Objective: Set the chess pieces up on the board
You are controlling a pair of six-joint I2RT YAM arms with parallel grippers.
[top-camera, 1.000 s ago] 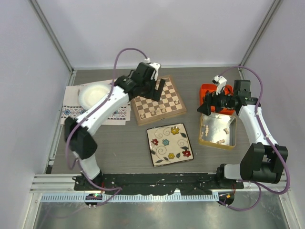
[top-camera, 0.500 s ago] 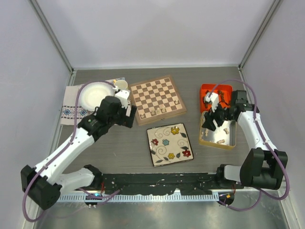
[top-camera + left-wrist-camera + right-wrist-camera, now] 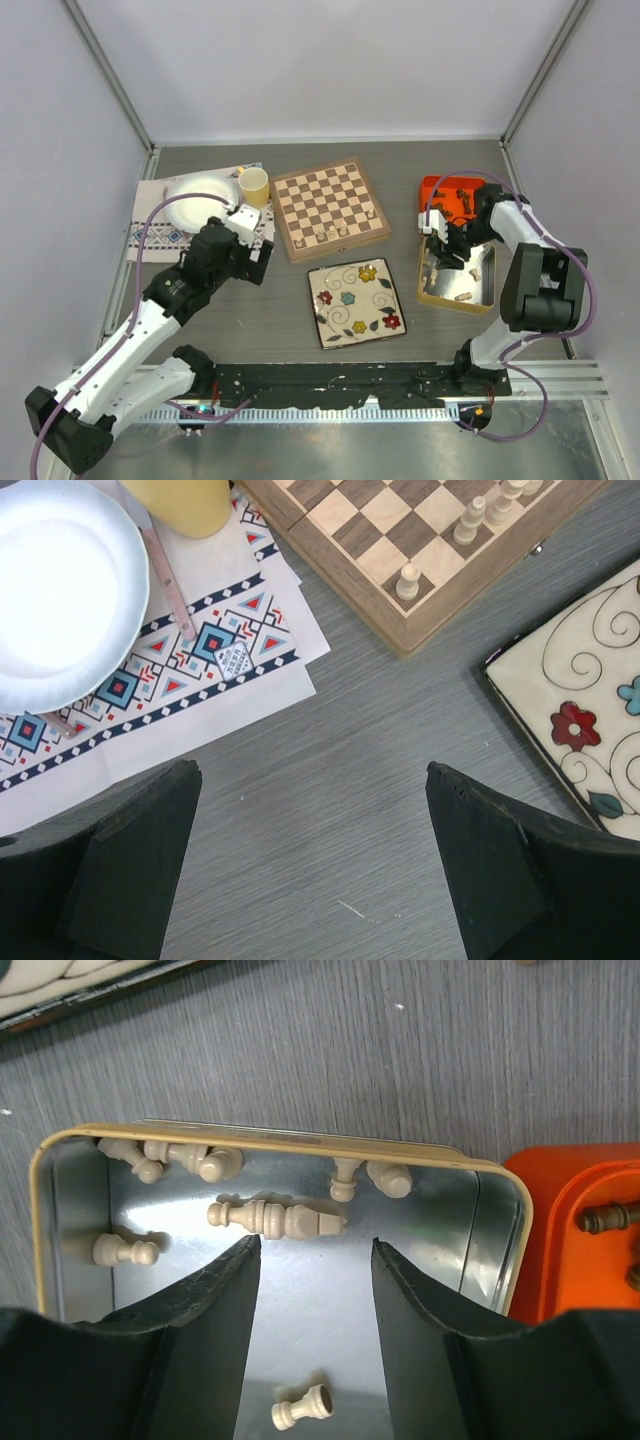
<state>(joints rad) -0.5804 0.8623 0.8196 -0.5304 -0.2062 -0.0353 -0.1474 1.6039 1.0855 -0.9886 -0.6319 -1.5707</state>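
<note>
Currently: square wooden chessboard with light and dark brown checks (image 3: 325, 205) at far centre of grey wood-grain table (image 3: 290, 300), slightly rotated. Just a few pale cream wooden chess pieces (image 3: 332, 231) upright on it: short cluster along near edge, one more by right edge.

Remaining cream pieces loose on their sides in shallow rectangular metal tin with gold rim (image 3: 452, 303), right of chessboard and well apart from it. Small orange plastic tray (image 3: 432, 188) just beyond tin's far edge, dark brown turned pieces (image 3: 605, 1218) inside.

Low over tin, pointing into it: right gripper (image 3: 313, 1252). Black fingers (image 3: 200, 1330) apart, nothing clamped between. Long cream piece (image 3: 275, 1216) lying flat just past the tips; small cream pawn (image 3: 300, 1407) on tin floor further back in the gap, clear of both pads as far as visible. Several more bunched against tin wall beyond the tips.

Over bare table, near and left of chessboard's near-left corner: left gripper (image 3: 310, 780). Fingers (image 3: 120, 870) spread wide, empty.

Square cream plate with coloured flower pattern (image 3: 355, 298) on near side of chessboard, mid-table, between the two arms. Round white plate (image 3: 195, 200) and yellow cup (image 3: 254, 186) left of chessboard, on white paper placemat with blue and red geometric band (image 3: 150, 235); cup just beside chessboard's far-left corner. Cannot tell whether cup and chessboard touch.
</note>
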